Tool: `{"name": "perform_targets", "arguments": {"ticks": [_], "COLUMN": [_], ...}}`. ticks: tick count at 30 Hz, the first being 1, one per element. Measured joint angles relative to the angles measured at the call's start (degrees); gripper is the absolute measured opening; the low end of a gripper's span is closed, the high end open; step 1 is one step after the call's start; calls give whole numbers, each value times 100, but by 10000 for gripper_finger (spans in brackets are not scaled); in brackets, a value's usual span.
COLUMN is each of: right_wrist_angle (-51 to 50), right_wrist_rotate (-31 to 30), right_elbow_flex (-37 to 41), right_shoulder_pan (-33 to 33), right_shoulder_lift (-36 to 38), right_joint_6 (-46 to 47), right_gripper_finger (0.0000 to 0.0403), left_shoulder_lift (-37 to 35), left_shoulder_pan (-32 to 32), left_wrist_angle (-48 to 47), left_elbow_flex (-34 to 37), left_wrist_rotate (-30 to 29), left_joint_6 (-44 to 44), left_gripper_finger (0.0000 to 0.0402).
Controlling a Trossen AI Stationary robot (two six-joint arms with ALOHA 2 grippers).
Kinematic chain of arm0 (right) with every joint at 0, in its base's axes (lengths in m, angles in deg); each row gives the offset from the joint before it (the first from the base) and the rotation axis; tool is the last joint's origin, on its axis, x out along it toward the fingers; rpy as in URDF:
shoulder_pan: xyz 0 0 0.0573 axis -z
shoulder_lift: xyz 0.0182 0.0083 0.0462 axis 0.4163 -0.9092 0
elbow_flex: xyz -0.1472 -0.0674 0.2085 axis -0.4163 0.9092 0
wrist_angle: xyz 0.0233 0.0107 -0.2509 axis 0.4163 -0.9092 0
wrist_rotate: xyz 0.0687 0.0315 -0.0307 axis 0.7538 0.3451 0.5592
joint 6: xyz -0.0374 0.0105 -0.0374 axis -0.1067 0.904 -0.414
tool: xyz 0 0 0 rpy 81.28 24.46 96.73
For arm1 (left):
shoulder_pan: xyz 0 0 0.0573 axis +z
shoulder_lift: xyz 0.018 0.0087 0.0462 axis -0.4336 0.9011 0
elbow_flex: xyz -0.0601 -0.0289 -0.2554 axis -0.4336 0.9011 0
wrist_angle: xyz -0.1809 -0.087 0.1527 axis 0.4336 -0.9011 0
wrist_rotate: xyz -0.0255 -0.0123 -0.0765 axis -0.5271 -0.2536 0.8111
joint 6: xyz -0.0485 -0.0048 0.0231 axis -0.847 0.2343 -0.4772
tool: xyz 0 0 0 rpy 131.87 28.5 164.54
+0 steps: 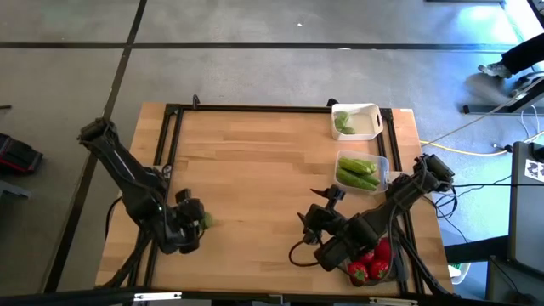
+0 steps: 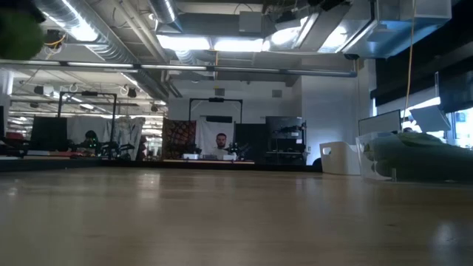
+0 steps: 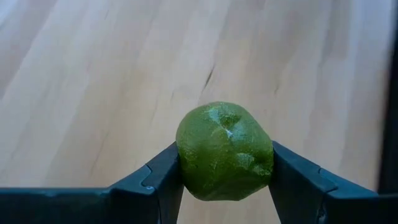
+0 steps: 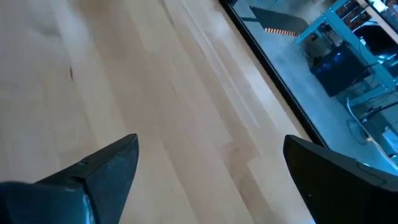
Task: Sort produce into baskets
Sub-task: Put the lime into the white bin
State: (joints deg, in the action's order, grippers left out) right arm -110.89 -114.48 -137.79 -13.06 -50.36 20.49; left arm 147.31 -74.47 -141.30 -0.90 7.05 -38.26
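My left gripper [image 1: 201,221] is near the table's front left and is shut on a small round green lime [image 3: 225,151], held above the wood. The lime also shows as a green blur in the low view [image 2: 16,31]. My right gripper [image 1: 313,209] is open and empty over the table's front right; the right wrist view [image 4: 211,168] shows only bare wood between its fingers. The white basket [image 1: 371,110] at the far right holds lime pieces. The clear basket [image 1: 382,161] holds green cucumbers [image 1: 357,172]. Red tomatoes [image 1: 372,263] lie at the front right, partly hidden by the right arm. My left gripper pinches the lime between its two fingers, one on each of two opposite sides [image 3: 184,163]. The lime sticks out past the fingertips [image 3: 163,171] and is lifted clear of the table.
A dark frame [image 1: 255,109] runs along the table's far and side edges. Bare wood [image 1: 255,170] spreads across the table's middle. The white basket [image 2: 340,157] and the clear basket [image 2: 414,159] stand at the right in the low view. A person [image 2: 220,142] sits far behind the table.
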Motion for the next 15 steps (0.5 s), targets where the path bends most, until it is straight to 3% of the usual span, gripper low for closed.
{"name": "perform_targets", "arguments": {"ticks": [7,15], "right_wrist_angle": [604,2412], "right_wrist_rotate": [281,258], "right_elbow_flex": [0,0], "right_shoulder_pan": [149,171], "right_shoulder_lift": [0,0], "right_joint_6": [-683,-3165], "right_gripper_finger": [379,379], "left_shoulder_lift": [-449,-629], "left_shoulder_pan": [311,703], "left_wrist_angle": [1135,2691], "left_elbow_flex": [2,2], "left_wrist_rotate": [-415,-411], "left_joint_6": [913,1876], "left_gripper_finger": [190,190]}}
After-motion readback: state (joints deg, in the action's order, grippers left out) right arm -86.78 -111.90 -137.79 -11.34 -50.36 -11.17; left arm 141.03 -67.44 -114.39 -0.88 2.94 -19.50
